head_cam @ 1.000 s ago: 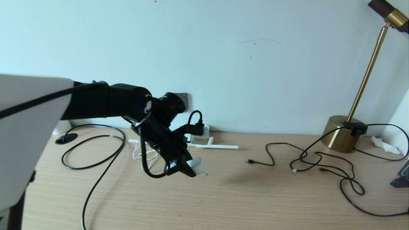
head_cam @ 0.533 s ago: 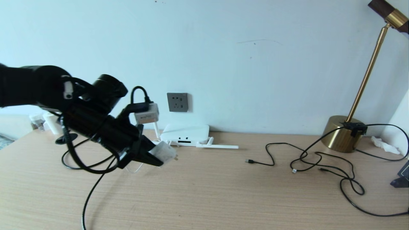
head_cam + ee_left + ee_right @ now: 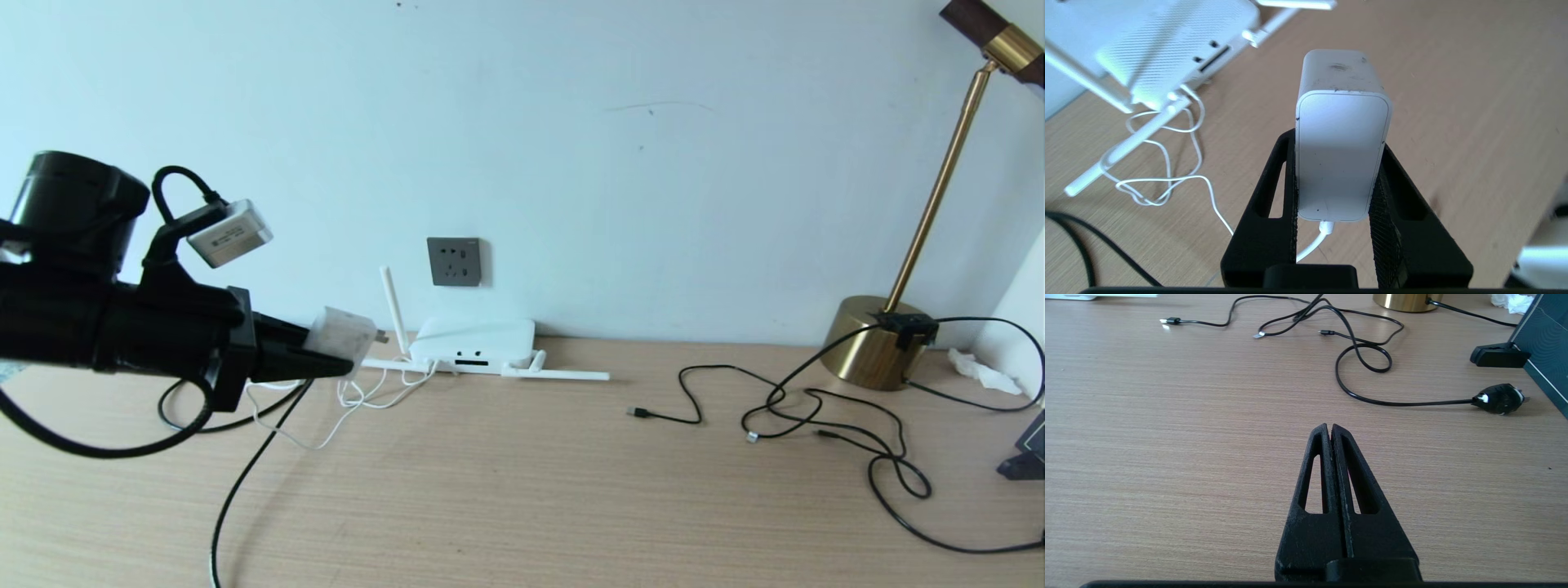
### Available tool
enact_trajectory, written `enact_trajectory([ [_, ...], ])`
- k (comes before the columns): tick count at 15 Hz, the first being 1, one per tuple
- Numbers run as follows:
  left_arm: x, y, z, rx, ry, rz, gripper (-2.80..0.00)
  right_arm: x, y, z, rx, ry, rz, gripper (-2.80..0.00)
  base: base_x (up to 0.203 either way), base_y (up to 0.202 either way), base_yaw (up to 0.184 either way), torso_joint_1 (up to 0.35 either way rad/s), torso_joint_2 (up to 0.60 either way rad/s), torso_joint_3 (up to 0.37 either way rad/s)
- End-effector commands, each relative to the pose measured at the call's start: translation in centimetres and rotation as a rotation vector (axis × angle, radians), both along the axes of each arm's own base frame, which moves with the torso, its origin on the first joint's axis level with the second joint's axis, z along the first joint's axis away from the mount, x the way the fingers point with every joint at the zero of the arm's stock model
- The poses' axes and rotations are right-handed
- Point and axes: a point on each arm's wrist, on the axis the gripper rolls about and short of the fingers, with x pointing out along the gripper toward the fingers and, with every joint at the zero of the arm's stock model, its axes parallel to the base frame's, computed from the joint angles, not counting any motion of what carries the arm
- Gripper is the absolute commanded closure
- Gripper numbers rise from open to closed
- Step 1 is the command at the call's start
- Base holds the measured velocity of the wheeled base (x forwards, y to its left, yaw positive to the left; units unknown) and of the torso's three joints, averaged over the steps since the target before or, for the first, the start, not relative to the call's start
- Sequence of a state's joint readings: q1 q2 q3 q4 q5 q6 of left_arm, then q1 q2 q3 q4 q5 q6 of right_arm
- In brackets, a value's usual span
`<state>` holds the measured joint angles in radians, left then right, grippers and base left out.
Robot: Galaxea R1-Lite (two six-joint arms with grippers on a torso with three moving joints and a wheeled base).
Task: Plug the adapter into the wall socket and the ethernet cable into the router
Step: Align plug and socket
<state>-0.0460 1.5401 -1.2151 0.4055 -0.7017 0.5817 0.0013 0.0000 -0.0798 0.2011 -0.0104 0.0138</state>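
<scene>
your left claw (image 3: pixel 326 353) grips the adapter (image 3: pixel 341 339) by its two flat sides, up off the counter (image 3: pixel 571 490) and well left of the socket (image 3: pixel 454 261). the prongs point right, roughly toward the router (image 3: pixel 473 343), not squarely at the wall. from the wrist view the adapter (image 3: pixel 1341 134) sits shallow between the fingers (image 3: pixel 1265 204), with more than half its body sticking out past the tips.

watch the cord (image 3: pixel 343 408). it trails from the back of the adapter in loose loops across the counter and lies against the router's flat antenna (image 3: pixel 392 366). if you swing toward the socket fast, i judge the cord could go taut, drag the router or twist the adapter in the grip.

the prongs need to face the wall before you push. go in skewed and they will likely scrape the plate instead of finding the holes, and the adapter may pivot between the pads.

the upright antenna (image 3: pixel 392 309) stands between you and the socket, so a low path could knock it. come in above it.

the black ethernet cable (image 3: pixel 245 482) runs under the arm; don't snag it.

your right claw (image 3: pixel 1331 430) is closed on nothing, parked low over the counter, near the other black cables (image 3: pixel 1363 355).
</scene>
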Motion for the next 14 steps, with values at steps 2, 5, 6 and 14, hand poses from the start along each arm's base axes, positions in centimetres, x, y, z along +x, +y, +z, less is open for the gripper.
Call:
enact_trajectory([
  [2, -1.2, -0.4, 0.4, -0.087, -0.098, 0.119, 0.00, 0.0, 0.0, 0.0, 0.000, 0.003, 0.000, 0.00, 0.000, 0.000, 0.000, 0.000, 0.00, 0.000],
  [5, -2.4, -1.1, 0.0, -0.125, -0.048, 0.134, 0.00, 0.0, 0.0, 0.0, 0.000, 0.003, 0.000, 0.00, 0.000, 0.000, 0.000, 0.000, 0.00, 0.000],
  [6, -2.6, -1.2, -0.3, -0.156, -0.004, 0.152, 0.00, 0.0, 0.0, 0.0, 0.000, 0.003, 0.000, 0.00, 0.000, 0.000, 0.000, 0.000, 0.00, 0.000],
  [14, -0.7, -4.0, -2.3, -0.418, 0.060, 0.234, 0.00, 0.0, 0.0, 0.0, 0.000, 0.003, 0.000, 0.00, 0.000, 0.000, 0.000, 0.000, 0.00, 0.000],
])
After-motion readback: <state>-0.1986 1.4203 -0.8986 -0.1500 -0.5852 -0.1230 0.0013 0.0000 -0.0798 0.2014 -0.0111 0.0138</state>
